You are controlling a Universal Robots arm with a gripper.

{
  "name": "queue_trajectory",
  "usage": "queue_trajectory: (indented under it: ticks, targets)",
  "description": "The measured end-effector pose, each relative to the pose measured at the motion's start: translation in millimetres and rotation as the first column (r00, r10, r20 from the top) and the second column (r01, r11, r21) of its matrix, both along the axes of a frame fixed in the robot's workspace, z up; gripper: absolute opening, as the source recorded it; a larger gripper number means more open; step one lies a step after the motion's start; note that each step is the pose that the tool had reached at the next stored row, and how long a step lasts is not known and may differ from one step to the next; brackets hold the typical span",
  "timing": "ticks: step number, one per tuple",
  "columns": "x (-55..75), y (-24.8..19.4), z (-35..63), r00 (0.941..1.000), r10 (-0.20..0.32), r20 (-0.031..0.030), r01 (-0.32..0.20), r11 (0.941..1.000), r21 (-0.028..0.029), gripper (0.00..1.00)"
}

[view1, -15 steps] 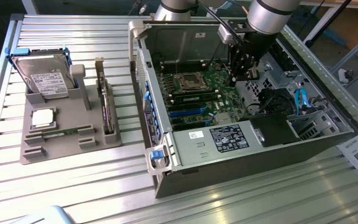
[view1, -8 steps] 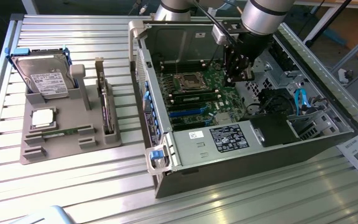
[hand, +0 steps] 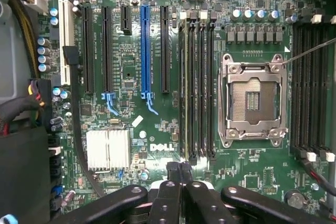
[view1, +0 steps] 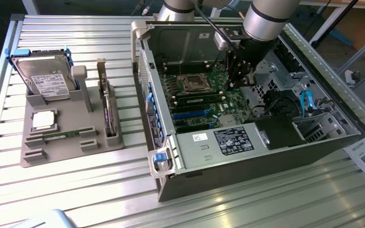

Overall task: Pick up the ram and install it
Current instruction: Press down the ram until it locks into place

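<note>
Deep inside the open computer case (view1: 233, 166), the hand (hand: 178, 172): fingers pressed together, nothing visible between them, low over one end of the four dark memory slots (hand: 197, 87). Outside the case, by the look of it, the ram (view1: 61, 136): a thin green stick on its edge in the rear groove of the grey holder (view1: 74, 118). Holder on the desk (view1: 74, 190), at the exterior view's left of the case, well apart from the hand. Impossible to tell about any stick seated in those slots.

Judged as work at the slots. For a good result: stay square over one slot only, keep the stick's long edge parallel to it, press straight down and evenly, no twisting, end latches free.

Inside the case also:
- empty processor socket (hand: 253, 100) just beside the slots, contacts open, not to be touched
- a thin pale wire (hand: 310, 51) across its corner
- black cables (hand: 16, 111) near the case wall
- a blue cable (view1: 307, 102)

On the holder outside the case: hard drive (view1: 46, 78), processor chip (view1: 43, 120), a dark upright board (view1: 110, 114).
</note>
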State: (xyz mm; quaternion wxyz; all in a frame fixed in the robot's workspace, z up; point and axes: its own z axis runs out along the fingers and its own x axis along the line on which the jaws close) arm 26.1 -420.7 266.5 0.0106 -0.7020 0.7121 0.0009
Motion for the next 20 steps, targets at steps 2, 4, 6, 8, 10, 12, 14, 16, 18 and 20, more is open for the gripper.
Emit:
queue_trajectory:
  ticks: [2, 4, 6, 8, 10, 12, 14, 16, 18, 20]
  targets:
    - [-0.5, 0.0, -4.9, 1.0, 0.0, 0.0, 0.0, 1.0, -0.0001, 0.1]
    - [-0.7, 0.0, -6.7, 1.0, 0.0, 0.0, 0.0, 1.0, 0.0, 0.1]
    - [-0.7, 0.0, -6.7, 1.0, 0.0, 0.0, 0.0, 1.0, -0.0001, 0.1]
    - [-0.7, 0.2, -7.0, 1.0, 0.0, 0.0, 0.0, 1.0, 0.0, 0.1]
    - [-0.8, 1.7, -7.8, 1.0, 0.0, 0.0, 0.0, 1.0, 0.0, 0.1]
    - [-0.7, 5.3, -9.2, 1.0, 0.0, 0.0, 0.0, 1.0, -0.0001, 0.1]
    - [-0.7, 7.0, -10.0, 1.0, -0.001, 0.0, 0.001, 1.0, 0.0, 0.1]
    - [-0.7, 8.3, -10.7, 1.0, -0.001, 0.0, 0.001, 1.0, 0.0, 0.1]
    - [-0.7, 9.1, -11.3, 1.0, -0.001, 0.0001, 0.001, 1.0, 0.0001, 0.1]
    - [-0.7, 9.1, -11.3, 1.0, -0.001, 0.0, 0.001, 1.0, 0.0001, 0.1]
